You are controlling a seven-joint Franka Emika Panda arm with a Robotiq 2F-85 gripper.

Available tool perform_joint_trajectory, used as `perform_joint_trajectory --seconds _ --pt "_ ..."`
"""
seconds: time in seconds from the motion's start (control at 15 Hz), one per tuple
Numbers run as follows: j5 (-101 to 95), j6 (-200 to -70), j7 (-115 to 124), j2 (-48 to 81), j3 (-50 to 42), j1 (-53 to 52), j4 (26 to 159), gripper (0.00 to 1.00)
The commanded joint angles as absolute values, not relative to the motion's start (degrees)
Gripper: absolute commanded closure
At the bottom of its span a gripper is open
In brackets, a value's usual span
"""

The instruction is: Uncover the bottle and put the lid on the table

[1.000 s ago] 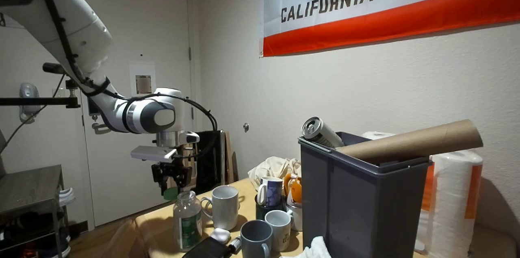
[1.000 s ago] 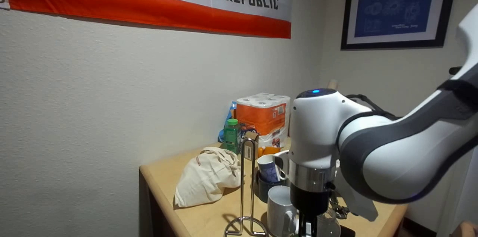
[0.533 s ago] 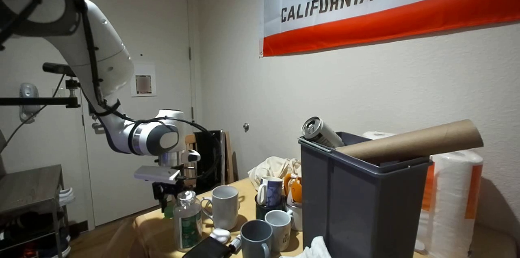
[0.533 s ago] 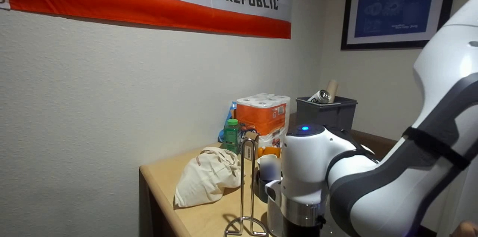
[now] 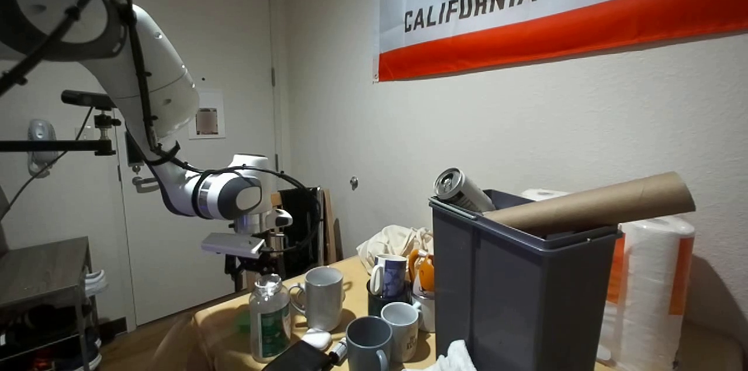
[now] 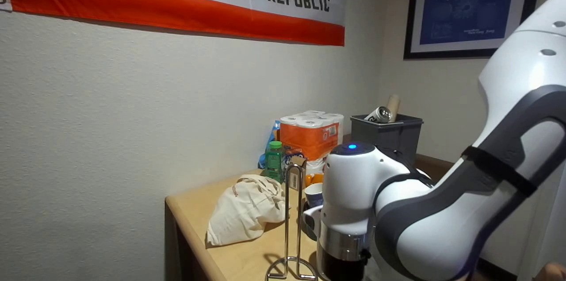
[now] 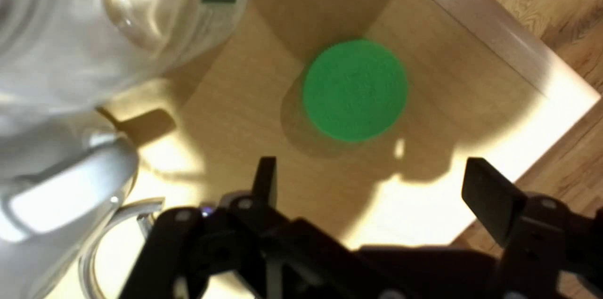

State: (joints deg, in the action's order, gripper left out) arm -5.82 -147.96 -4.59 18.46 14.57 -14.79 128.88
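The bottle (image 5: 270, 324) is clear with a green label and stands upright, its neck uncovered; part of it fills the upper left of the wrist view (image 7: 155, 21). Flat on the wooden table (image 7: 245, 115) lies the round green lid (image 7: 355, 90), beside the bottle. In an exterior view the lid (image 5: 242, 322) is a blurred green patch partly behind the bottle. My gripper (image 7: 370, 167) is open above the table, its fingers (image 7: 266, 179) wide apart and nothing between them. The lid is just beyond the fingertips in the wrist view. In an exterior view neither bottle nor lid can be made out.
A grey mug (image 5: 323, 298) stands close to the bottle. Other mugs (image 5: 400, 324), a dark flat object (image 5: 299, 357) and a tall grey bin (image 5: 514, 289) share the table. A metal stand (image 6: 294, 228) and cloth bag (image 6: 247, 214) are further off. The table's edge (image 7: 513, 49) runs near the lid.
My gripper came down beside the bottle with the green lid in it. It has since opened and risen slightly, leaving the lid on the table.
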Motion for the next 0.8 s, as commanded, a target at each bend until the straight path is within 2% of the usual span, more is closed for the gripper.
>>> perform_joint_trajectory --seconds 0.0,0.73 --pt "-4.9 -144.1 -5.3 12.5 14.8 -14.3 127.9 0.00" --pt "-2.9 -132.3 -4.0 -1.6 9.2 -9.5 129.6 0.00"
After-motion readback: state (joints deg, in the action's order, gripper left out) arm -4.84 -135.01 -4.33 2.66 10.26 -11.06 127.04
